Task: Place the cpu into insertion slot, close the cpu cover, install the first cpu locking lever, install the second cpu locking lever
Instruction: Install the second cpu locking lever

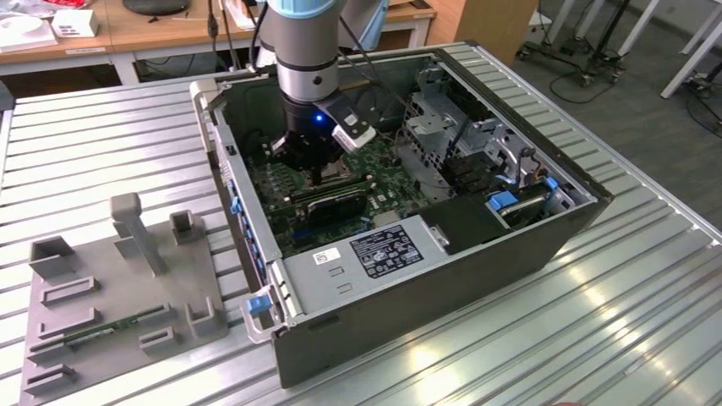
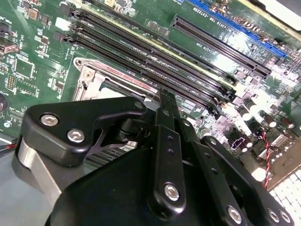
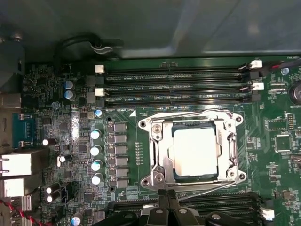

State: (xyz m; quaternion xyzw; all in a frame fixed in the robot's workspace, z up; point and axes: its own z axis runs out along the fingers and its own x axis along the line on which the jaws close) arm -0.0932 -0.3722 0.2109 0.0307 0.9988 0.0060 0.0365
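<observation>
Silvery square cpu (image 3: pixel 195 153) seated, metal cpu cover (image 3: pixel 162 160) framing it

Lab: slatted metal bench (image 1: pixel 631 321), desks (image 1: pixel 169 34).

Bright overhead light glares off the ribbed metal table (image 1: pixel 587 321). The computer case (image 1: pixel 451 279) interior sits dim. The motherboard (image 3: pixel 56 94) shows glare patches.

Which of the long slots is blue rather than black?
The blue expansion slot along the board's edge in the second wrist view; the long memory slots nearer the gripper are black.
</observation>
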